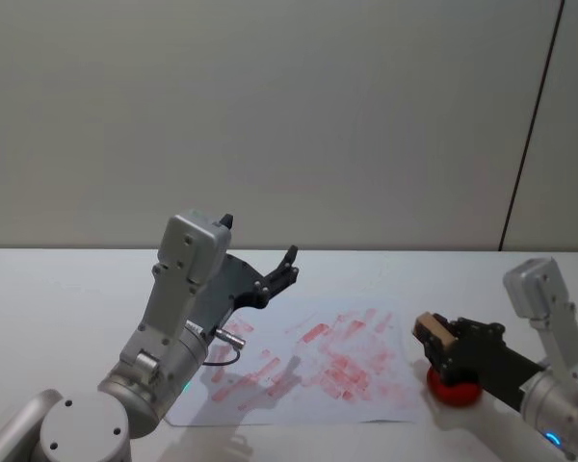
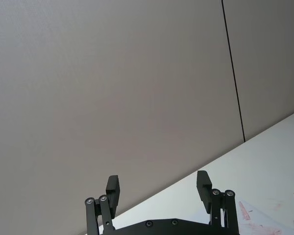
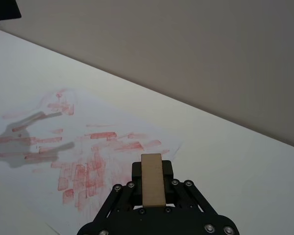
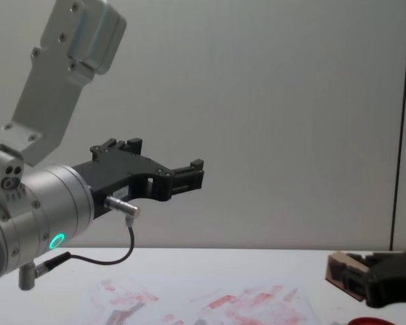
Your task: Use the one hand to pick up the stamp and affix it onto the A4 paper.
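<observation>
The stamp (image 1: pixel 432 330), a small tan wooden block, is held between the fingers of my right gripper (image 1: pixel 439 341), which is shut on it. It hangs just above the round red ink pad (image 1: pixel 453 391), beside the right edge of the A4 paper (image 1: pixel 313 371). The white sheet lies flat on the table and is covered with red ink smears. In the right wrist view the stamp (image 3: pixel 153 179) points toward the paper (image 3: pixel 88 147). My left gripper (image 1: pixel 287 264) is raised high above the paper's left part, open and holding nothing, with its fingers (image 2: pixel 204 185) spread wide.
The white table (image 1: pixel 67 289) runs back to a plain grey wall. The left arm's silver wrist cylinder with a green light (image 4: pixel 51 210) and its cable hang over the near left side of the sheet, casting a shadow (image 3: pixel 32 139) on it.
</observation>
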